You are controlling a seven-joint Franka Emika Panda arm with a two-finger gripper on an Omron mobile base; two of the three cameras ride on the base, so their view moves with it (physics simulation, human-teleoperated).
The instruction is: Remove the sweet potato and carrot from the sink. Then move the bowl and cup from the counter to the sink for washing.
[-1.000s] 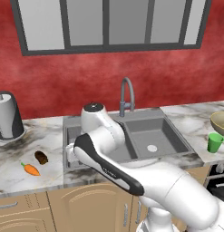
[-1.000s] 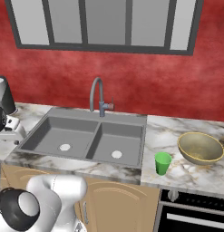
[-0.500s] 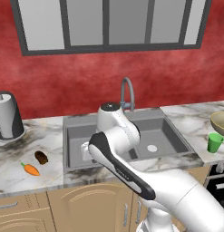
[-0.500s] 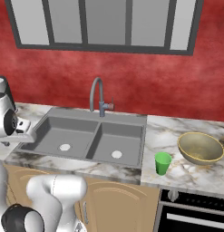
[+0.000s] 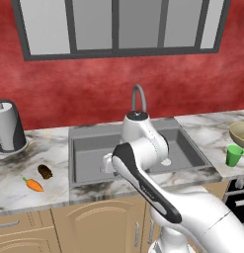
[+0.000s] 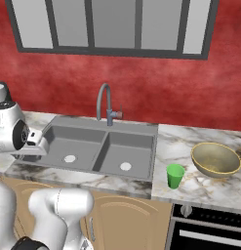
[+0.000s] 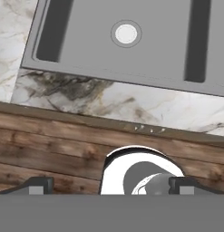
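- The gripper (image 7: 111,185) stands with its jaws spread wide and nothing between them; the two dark fingertips (image 7: 38,185) sit far apart at the bottom of the hand view.
- The hand looks down on the front edge of the counter (image 7: 109,106), the near rim of the sink (image 7: 145,50) with one white drain, and the wooden floor below.
- Compared with a second ago, the arm has swung from the left part of the sink toward its centre, and its upper joint now stands in front of the faucet (image 5: 138,99).
- The sweet potato (image 5: 45,171) and the carrot (image 5: 33,185) lie close together on the counter to the left of the sink, unmoved over that second.
- Both basins appear clear in the right base view, although the arm hides part of the left basin.
- Judgement: the removal half of the task is complete, and the swing is a transit toward the items on the right.
- The cup (image 6: 174,176) stands upright near the counter's front edge, just right of the sink.
- The bowl (image 6: 215,159) rests farther right, near the cup but apparently apart from it.
- Neither vessel has yet been placed in the sink.
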